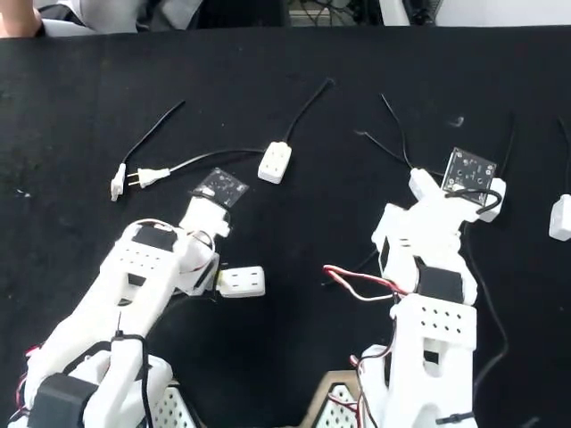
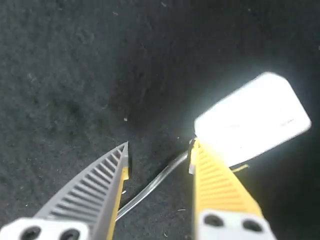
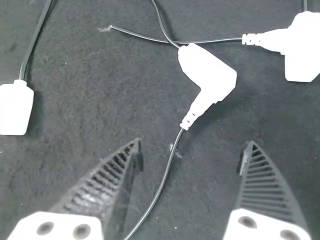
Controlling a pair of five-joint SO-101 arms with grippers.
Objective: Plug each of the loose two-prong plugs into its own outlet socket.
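Observation:
My left gripper [image 2: 159, 150] is open low over the black table, a thin cable running between its fingers. A white outlet socket [image 2: 250, 120] lies just past the tip of its yellow finger [image 2: 215, 180]; from above, that socket [image 1: 243, 282] sits beside the left gripper [image 1: 215, 278]. My right gripper [image 3: 193, 146] is open above a white plug seated in a socket, and the plug's cable trails back between the jaws. A loose two-prong plug [image 1: 152, 176] lies at the far left, near another socket [image 1: 276, 162].
The right wrist view has a white socket [image 3: 15, 107] off to one side and a white corded block [image 3: 300, 45] on the other. One more socket [image 1: 560, 218] lies at the table's right edge. Thin black cables [image 1: 393, 134] cross the far half of the table.

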